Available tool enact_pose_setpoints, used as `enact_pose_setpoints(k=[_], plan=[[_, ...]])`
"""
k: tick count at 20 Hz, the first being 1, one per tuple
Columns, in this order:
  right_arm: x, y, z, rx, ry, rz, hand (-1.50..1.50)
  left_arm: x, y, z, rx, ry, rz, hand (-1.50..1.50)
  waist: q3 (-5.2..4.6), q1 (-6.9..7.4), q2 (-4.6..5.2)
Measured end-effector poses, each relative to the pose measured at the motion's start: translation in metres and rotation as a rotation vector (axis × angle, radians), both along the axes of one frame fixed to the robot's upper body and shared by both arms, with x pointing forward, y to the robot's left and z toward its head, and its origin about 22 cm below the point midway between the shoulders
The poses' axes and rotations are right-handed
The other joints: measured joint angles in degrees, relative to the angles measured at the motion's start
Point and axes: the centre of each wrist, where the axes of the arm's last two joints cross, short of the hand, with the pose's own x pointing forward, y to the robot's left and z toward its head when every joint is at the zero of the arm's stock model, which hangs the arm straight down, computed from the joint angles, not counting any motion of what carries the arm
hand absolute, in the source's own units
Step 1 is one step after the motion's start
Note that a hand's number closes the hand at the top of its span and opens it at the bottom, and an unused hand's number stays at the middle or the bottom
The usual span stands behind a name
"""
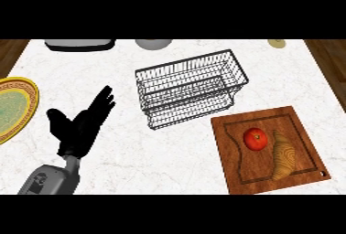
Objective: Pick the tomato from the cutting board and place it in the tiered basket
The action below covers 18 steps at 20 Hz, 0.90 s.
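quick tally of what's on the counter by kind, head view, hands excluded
Food: 2, tomato and croissant
Boards: 1, cutting board
Baskets: 1, tiered basket
Plates: 1, yellow-rimmed plate at the left edge
Partly cut off along the far edge, kind unclear: 3, dark tray-like thing, grey round thing, small pale round thing
Total: 8

Left robot hand (79, 125) open, fingers straight, raised at lower left.
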Motion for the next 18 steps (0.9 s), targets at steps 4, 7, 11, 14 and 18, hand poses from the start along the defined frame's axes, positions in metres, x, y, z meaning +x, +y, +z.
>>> enact_pose_setpoints(k=[4, 7, 11, 14, 18], plan=[[-0.006, 0.040, 0.022, -0.052, 0.087, -0.056, -1.50, 0.000, -0.004, 0.000, 0.000, 0.001, -0.014, 0.00, 0.00, 0.71, 0.12], [-0.004, 0.074, 0.035, -0.058, 0.142, -0.075, -1.50, 0.005, -0.008, 0.002, -0.001, -0.003, -0.019, 0.00, 0.07, 1.10, 0.19], [0.006, 0.112, 0.044, -0.091, 0.207, -0.116, -1.50, 0.004, -0.009, -0.003, 0.004, 0.000, -0.026, 0.00, 0.17, 1.43, 0.17], [0.016, 0.131, 0.041, -0.139, 0.265, -0.173, -1.50, 0.003, -0.007, -0.008, 0.005, 0.002, -0.027, 0.00, 0.20, 1.49, 0.15], [0.025, 0.151, 0.029, -0.182, 0.338, -0.215, -1.50, 0.002, -0.005, -0.007, 0.000, -0.004, -0.020, 0.00, 0.27, 1.34, 0.07]])
